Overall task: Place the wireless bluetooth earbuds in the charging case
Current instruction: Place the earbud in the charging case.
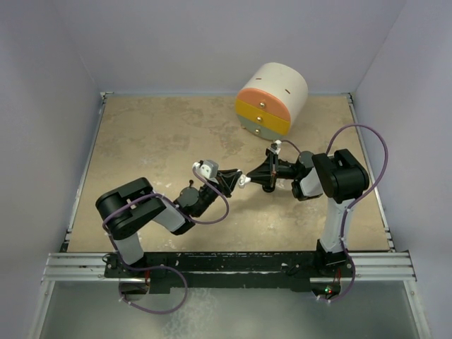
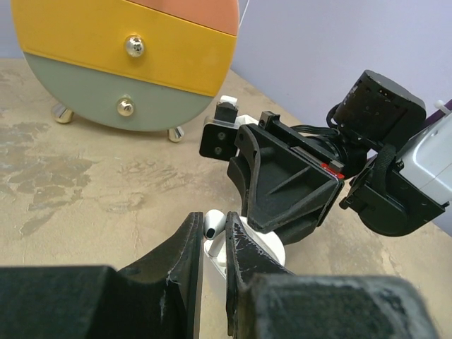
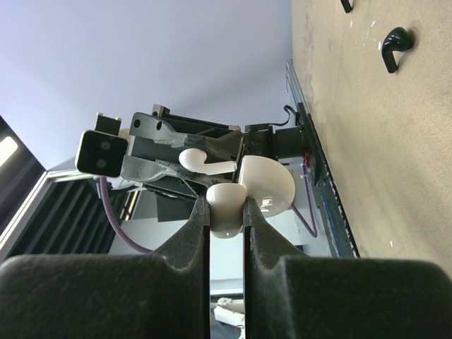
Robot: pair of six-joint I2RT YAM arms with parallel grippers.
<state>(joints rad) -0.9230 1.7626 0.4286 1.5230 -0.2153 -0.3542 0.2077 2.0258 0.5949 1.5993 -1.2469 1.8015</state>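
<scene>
The charging case (image 3: 270, 185) here is white and glossy, with its lid open. My right gripper (image 3: 226, 210) is shut on its lower half and holds it above the table. My left gripper (image 2: 212, 227) is shut on the head of one white earbud (image 2: 214, 220), whose stem points down at the case (image 2: 263, 248). In the right wrist view the earbud (image 3: 201, 161) lies in the left fingers, stem tip at the case's opening. In the top view the left gripper (image 1: 234, 179) and right gripper (image 1: 254, 176) meet tip to tip at mid-table. A second white earbud does not show.
The cream, orange, yellow and green drawer unit (image 1: 272, 99) stands at the back, just beyond the grippers, and fills the top left of the left wrist view (image 2: 127, 63). A small black hook-shaped piece (image 3: 393, 48) lies on the tan table (image 1: 141, 141).
</scene>
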